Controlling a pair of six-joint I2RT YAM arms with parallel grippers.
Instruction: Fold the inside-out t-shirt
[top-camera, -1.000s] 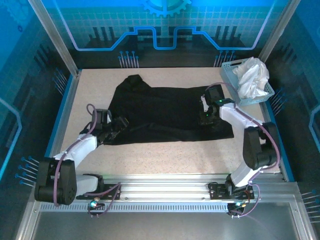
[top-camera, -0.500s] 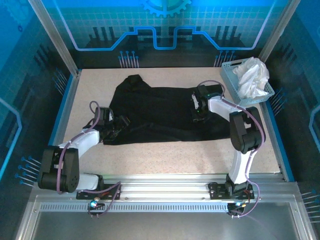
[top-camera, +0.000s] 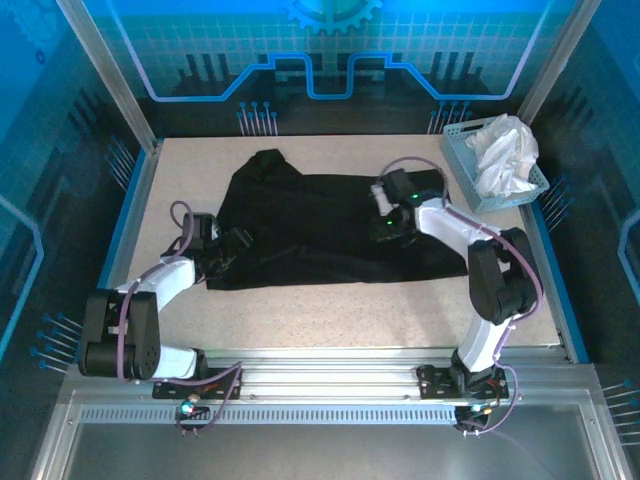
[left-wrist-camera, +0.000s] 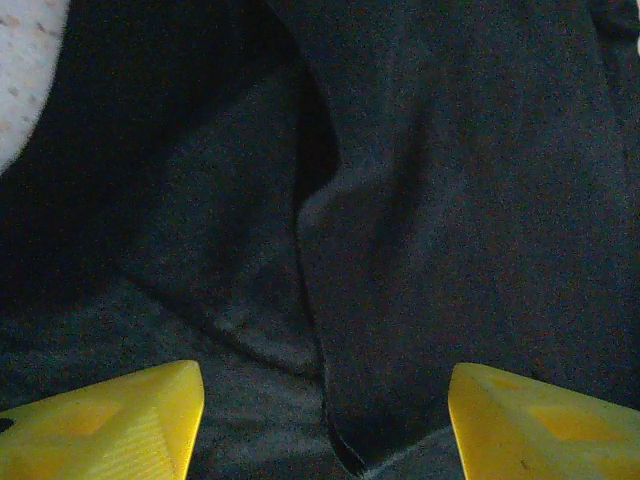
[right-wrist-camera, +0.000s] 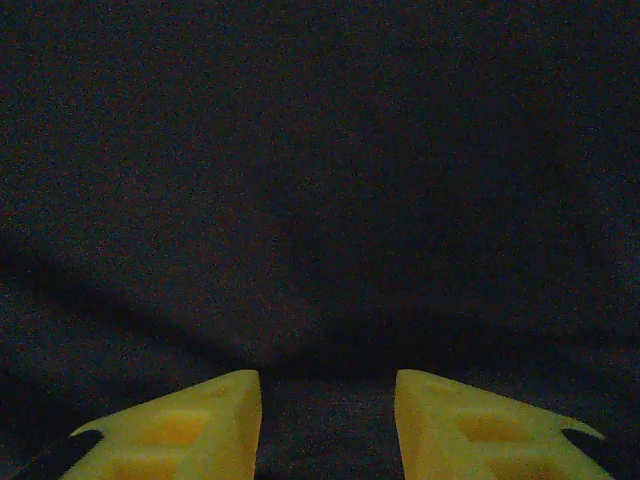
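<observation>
Lying spread across the middle of the table (top-camera: 330, 310), the inside-out t-shirt (top-camera: 320, 225) forms a wide, dark, roughly rectangular shape. One lobe, probably a sleeve, projects toward the far left corner. No print or label can be made out, and no fold is yet completed.

The left hand (top-camera: 235, 252) is at the garment's near-left corner. In its wrist view the fingertips (left-wrist-camera: 110, 420) stand wide apart, with a raised fabric edge running down between them and nothing clamped. A sliver of table shows at the upper left, which confirms a position close to the garment's border. This placement suits taking hold of an edge layer.

The right hand (top-camera: 388, 228) is over the right-centre of the shirt. Its fingers (right-wrist-camera: 180, 425) are apart by a narrower gap and sit low over flat fabric, with no gathered fold visible between them. Judged from this, it is positioned to pin or pinch the cloth while the other side is worked.

A pale blue basket (top-camera: 455, 150) holding a white cloth (top-camera: 505, 150) stands at the far right corner, apart from the shirt and outside the folding area.
</observation>
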